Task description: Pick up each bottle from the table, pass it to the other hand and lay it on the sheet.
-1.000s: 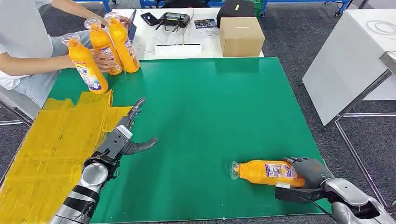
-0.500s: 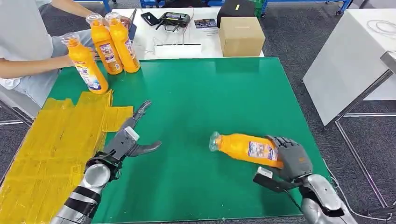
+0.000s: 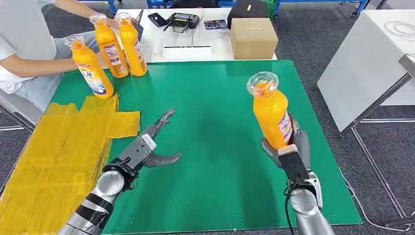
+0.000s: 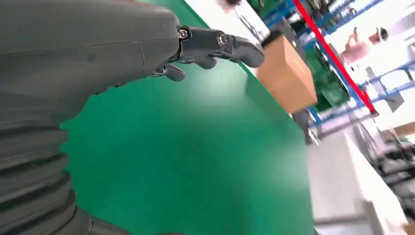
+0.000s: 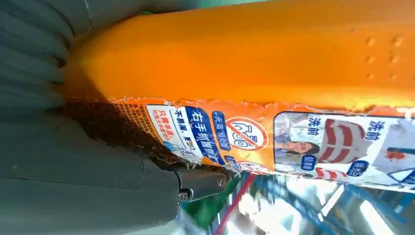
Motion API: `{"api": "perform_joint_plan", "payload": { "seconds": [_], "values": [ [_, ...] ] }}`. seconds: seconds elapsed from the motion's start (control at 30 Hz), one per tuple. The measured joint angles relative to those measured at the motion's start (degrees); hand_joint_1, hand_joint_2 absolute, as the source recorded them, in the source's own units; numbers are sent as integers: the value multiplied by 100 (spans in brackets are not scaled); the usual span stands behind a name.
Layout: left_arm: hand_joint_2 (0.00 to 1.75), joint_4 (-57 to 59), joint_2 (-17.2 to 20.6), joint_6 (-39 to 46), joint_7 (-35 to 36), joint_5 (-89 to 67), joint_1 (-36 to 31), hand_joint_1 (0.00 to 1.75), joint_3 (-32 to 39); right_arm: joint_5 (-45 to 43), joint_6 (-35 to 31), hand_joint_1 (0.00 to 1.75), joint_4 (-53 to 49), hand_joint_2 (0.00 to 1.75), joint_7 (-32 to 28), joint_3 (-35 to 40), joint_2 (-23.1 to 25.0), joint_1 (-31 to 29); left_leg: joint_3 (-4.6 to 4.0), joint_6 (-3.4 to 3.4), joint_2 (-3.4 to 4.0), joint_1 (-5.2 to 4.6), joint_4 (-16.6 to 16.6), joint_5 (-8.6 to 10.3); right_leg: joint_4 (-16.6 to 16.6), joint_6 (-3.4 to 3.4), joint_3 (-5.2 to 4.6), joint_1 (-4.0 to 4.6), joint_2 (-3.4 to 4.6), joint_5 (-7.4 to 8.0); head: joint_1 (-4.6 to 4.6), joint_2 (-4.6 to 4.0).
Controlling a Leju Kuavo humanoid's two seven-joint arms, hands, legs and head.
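Note:
My right hand [image 3: 292, 147] grips an orange bottle [image 3: 270, 111] by its lower half and holds it upright above the right part of the green table [image 3: 215, 98]; its clear cap points up. The right wrist view has the bottle's orange body and label [image 5: 274, 88] close up against my hand [image 5: 88, 166]. My left hand [image 3: 147, 147] hovers open over the table's left middle, fingers spread toward the right, beside the yellow sheet [image 3: 58, 147]. The left wrist view looks past its fingers [image 4: 215, 44] at bare green table. Three more orange bottles [image 3: 105, 54] stand at the far left corner.
A person in a white shirt [image 3: 24, 44] sits at the far left, hand near the standing bottles. Beyond the green table are a cardboard box [image 3: 252, 37], a controller and a phone on a white table. Another white table [image 3: 372, 58] stands to the right.
My right hand has lifted the bottle off the table and turned it from lying to upright, moving left and away. My left hand has shifted right toward it.

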Motion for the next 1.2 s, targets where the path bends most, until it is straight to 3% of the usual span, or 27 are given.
{"api": "perform_joint_plan", "payload": {
  "seconds": [0.1,0.33,0.6,0.97,1.2],
  "values": [
    [175,31,-33,-328,4,516,-70,0,-90,-801,584,175,65,175,-122,2,245,-107,-1,0,-1,1,0,0,0,0,0,1,-1,0,0,0],
    [175,83,-107,-672,124,1326,-210,0,-112,-1215,1048,175,370,175,-171,188,615,-294,-2,0,-1,2,-1,0,1,0,-2,1,0,0,2,0],
    [175,94,-105,-669,135,1424,-243,0,-166,-1246,1136,175,564,175,-182,319,720,-367,-6,-1,-1,0,-1,0,1,0,-1,0,-1,0,2,0],
    [175,127,-107,-676,203,1791,-373,0,-368,-1086,1240,175,1145,175,-186,1055,927,-612,-6,-3,-1,4,-1,2,3,0,-4,3,-1,0,2,0],
    [175,190,-127,-672,201,1872,-438,0,-444,-450,1166,175,1386,175,-182,1633,949,-746,-6,-3,-1,2,-1,2,2,0,-4,1,-1,0,2,0]
  ]
}}
